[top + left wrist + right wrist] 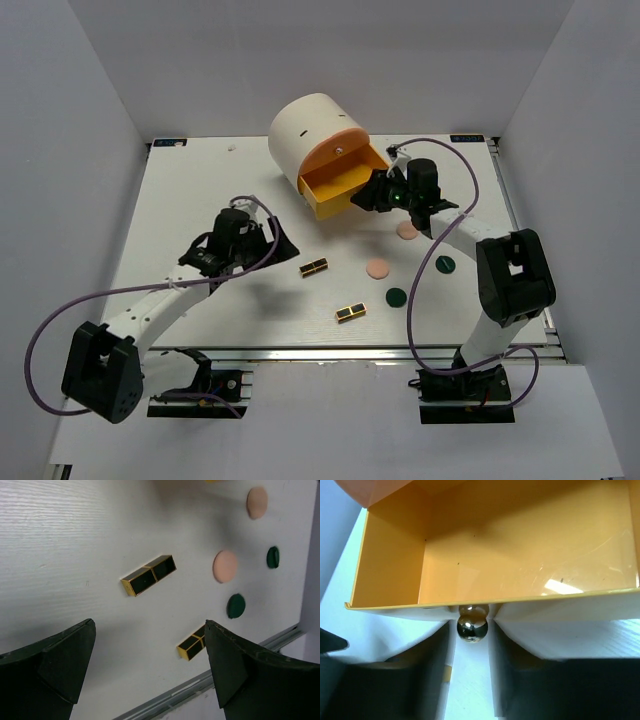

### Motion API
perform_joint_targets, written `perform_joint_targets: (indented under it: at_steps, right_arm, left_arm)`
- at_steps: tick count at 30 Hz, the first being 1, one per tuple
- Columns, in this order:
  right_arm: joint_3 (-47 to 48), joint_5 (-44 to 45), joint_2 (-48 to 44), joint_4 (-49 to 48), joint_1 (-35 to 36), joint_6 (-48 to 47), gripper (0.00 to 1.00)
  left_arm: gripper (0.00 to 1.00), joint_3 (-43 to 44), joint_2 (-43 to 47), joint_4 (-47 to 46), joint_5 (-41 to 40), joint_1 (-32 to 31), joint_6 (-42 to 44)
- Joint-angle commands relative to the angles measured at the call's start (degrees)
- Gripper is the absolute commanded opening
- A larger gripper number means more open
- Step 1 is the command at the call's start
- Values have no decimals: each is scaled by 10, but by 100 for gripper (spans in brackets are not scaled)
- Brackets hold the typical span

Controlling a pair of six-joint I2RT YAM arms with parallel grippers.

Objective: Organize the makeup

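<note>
The makeup lies loose on the white table (200, 190). There are two black-and-gold palettes (314, 267) (350, 311), two peach discs (407, 230) (377, 269) and two dark green discs (445, 264) (396, 297). My left gripper (283, 244) hovers open left of them. In its wrist view the jaws (150, 625) stand wide, with one palette (149, 575) ahead and the other (191, 646) beside the right finger. My right gripper (472, 632) is opening around the metal knob (472, 627) of the orange drawer (520, 555). The drawer (340, 185) is pulled out and nothing shows inside it.
The cream cylinder (310, 130) that holds the drawer stands at the back centre. The table's near edge has a metal rail (200, 690) just below the left gripper. White walls enclose the table on three sides.
</note>
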State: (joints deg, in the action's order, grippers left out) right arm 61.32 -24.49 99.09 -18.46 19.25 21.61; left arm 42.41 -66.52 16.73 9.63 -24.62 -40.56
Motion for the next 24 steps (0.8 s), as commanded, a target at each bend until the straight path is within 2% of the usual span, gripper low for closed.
perform_joint_targets:
  at_steps: [1,3,4,8,11,12,13,14,17,20,24]
  right_arm:
    - [3,-6,-17,4,-2,-17,54]
    - [12,-13,-15,12,-3,-32,72]
    - [15,-13,-18,24,-3,-51,89]
    - [14,-19,-42,69,-8,-116,89]
    - [6,-31,-84,127,-22,-191,89]
    - [9,-36,-84,154,-22,-212,89]
    - [13,-47,-96,181,-32,-275,89]
    - [17,-90,-102,241,-40,-305,89]
    - [8,-213,-137,277,-100,-371,89]
    - [6,-266,-165,299,-136,-424,89]
    - [10,-287,-193,360,-141,-480,89]
  left_arm:
    - [98,22,-12,-39,29,-40,105]
    - [98,25,-23,-58,19,-60,143]
    - [98,28,-33,-64,8,-69,162]
    - [98,31,-61,-107,-10,-102,274]
    - [97,52,-110,-95,-24,-112,340]
    - [97,58,-126,-92,-27,-112,341]
    - [96,68,-154,-90,-27,-118,359]
    - [95,69,-168,-93,-30,-121,367]
    - [95,76,-214,-109,-48,-133,393]
    - [93,91,-257,-117,-66,-141,405]
    - [91,104,-294,-127,-116,-148,405]
